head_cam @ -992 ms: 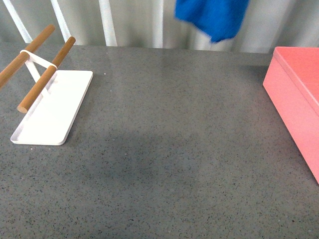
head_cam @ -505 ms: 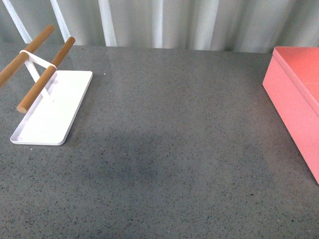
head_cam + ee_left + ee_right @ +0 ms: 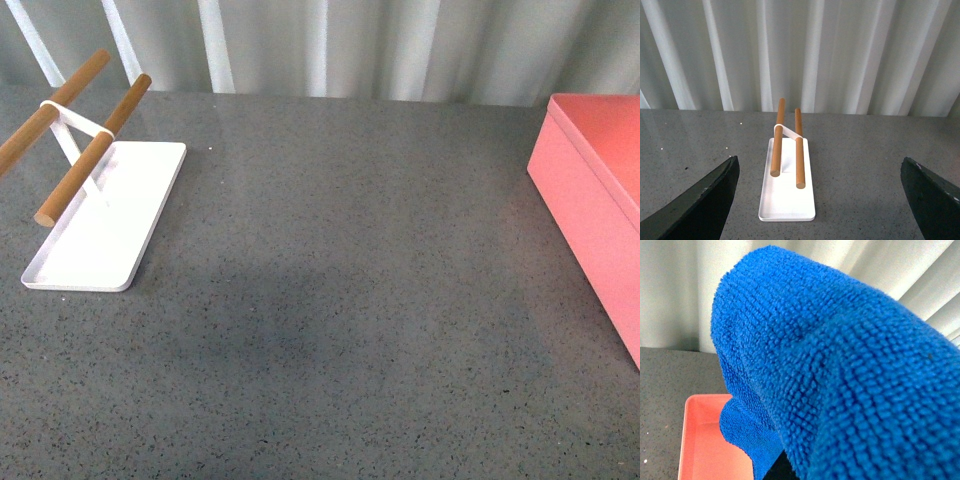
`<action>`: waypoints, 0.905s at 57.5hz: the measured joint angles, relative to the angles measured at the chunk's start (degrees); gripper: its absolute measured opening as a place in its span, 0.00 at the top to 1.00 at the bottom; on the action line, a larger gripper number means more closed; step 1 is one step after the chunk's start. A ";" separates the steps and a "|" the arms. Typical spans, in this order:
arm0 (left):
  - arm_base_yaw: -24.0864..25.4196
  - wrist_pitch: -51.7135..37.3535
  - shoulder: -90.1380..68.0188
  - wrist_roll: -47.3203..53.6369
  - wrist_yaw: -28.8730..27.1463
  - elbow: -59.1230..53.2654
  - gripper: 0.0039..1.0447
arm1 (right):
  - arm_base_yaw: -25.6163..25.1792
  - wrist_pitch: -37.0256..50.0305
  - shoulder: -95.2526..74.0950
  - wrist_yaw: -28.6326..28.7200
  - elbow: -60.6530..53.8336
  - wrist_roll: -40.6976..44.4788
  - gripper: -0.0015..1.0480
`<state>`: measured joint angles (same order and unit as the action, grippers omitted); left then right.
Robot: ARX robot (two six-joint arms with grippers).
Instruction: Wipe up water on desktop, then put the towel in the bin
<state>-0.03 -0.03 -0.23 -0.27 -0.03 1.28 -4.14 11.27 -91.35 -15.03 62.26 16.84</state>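
Note:
The bright-blue fluffy towel (image 3: pixel 830 370) fills most of the right wrist view, bunched over my right gripper, which is shut on it; the fingers are hidden by the cloth. Below the towel lies the salmon-pink bin (image 3: pixel 702 445). In the front view the bin (image 3: pixel 600 190) stands at the right edge of the speckled dark-grey desktop (image 3: pixel 340 300); the towel and both arms are out of that view. My left gripper (image 3: pixel 825 200) is open and empty, its dark fingers (image 3: pixel 700 205) spread wide above the desktop.
A flat white tray (image 3: pixel 105 225) with two wooden rods (image 3: pixel 90 150) stands at the left of the desktop; it also shows in the left wrist view (image 3: pixel 787 197). A white corrugated wall (image 3: pixel 320 45) runs behind the desktop.
Two seconds ago the towel hung at the top of the front view; it has since left that view. The desktop, tray and bin have not moved.

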 joint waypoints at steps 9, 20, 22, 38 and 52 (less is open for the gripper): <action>0.00 0.00 0.00 0.00 0.02 0.00 0.06 | -0.35 -0.44 0.57 0.37 -0.55 -0.22 0.95; 0.00 0.00 0.00 0.00 0.02 0.00 0.06 | -1.70 -16.74 0.59 0.79 1.14 -4.33 0.95; 0.00 0.00 0.00 0.00 0.02 0.00 0.06 | -2.01 -19.96 0.59 0.98 1.27 -4.79 0.95; 0.00 0.00 0.04 0.00 0.00 0.00 0.06 | -3.72 -21.62 0.59 1.95 2.84 -5.55 0.95; 0.00 0.00 0.04 0.00 0.00 0.00 0.06 | -3.85 -23.02 0.07 1.53 3.02 -5.51 0.79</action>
<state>-0.03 -0.03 -0.19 -0.27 -0.03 1.28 -7.99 -11.75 -91.29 -13.50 65.28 11.33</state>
